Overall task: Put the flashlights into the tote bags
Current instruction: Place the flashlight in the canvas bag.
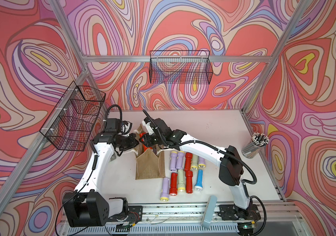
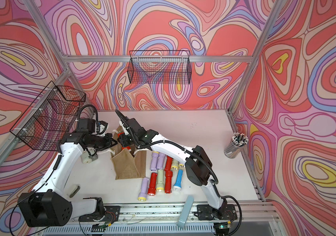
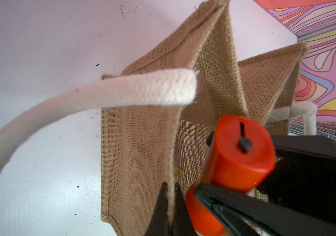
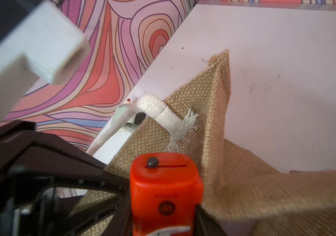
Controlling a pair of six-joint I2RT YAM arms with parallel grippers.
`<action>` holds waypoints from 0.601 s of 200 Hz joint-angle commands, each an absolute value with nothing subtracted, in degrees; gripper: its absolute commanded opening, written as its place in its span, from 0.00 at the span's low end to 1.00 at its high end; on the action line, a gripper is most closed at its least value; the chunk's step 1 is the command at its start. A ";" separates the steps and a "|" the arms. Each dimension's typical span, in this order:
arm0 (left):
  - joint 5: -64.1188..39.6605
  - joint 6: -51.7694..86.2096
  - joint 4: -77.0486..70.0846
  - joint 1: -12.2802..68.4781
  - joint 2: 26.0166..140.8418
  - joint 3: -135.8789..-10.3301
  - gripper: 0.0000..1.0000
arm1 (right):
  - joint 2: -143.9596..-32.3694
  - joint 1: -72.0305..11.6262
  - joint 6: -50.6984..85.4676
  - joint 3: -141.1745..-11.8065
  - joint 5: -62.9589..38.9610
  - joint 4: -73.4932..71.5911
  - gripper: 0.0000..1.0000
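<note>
Your burlap tote bag (image 1: 149, 165) stands upright on the white table (image 1: 214, 130) with its mouth pulled open. From these views you cannot tell what already lies at the bottom of it. The left gripper (image 3: 169, 208) is pressed together on the bag's near rim, one black finger on each side of the burlap edge, just below where a white rope handle (image 3: 122, 92) leaves the fabric. The right gripper (image 4: 163, 216) is closed partway around a red flashlight (image 4: 164, 190), pinching its body from both sides. The flashlight's tail end and slider switch point up toward both wrist cameras. In both top views that flashlight hangs over the bag's open mouth, between the two grippers, with its lower end at or just inside the rim. Ten more flashlights (image 1: 188, 161) lie on the table just to the right of the bag in two rough rows, in lilac, red, pale green and one blue. A clear cup (image 1: 254, 146) of grey rods stands well apart near the right wall, and two black wire baskets (image 1: 180, 67) hang on the frame.
</note>
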State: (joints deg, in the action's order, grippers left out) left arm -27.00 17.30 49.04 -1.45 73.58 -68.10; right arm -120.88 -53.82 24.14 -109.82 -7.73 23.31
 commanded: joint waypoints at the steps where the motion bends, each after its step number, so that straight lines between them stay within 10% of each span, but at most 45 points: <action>1: -27.35 16.52 49.93 -1.14 73.21 -68.82 0.00 | -122.84 -54.07 21.36 -110.31 -5.37 27.77 0.04; 120: -28.57 17.30 49.48 -1.14 74.19 -68.52 0.00 | -130.81 -55.37 19.66 -114.81 1.78 43.16 0.04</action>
State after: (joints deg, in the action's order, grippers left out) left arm -27.62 17.37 49.08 -1.43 74.13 -68.60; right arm -127.31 -55.00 20.23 -113.95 -1.96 35.88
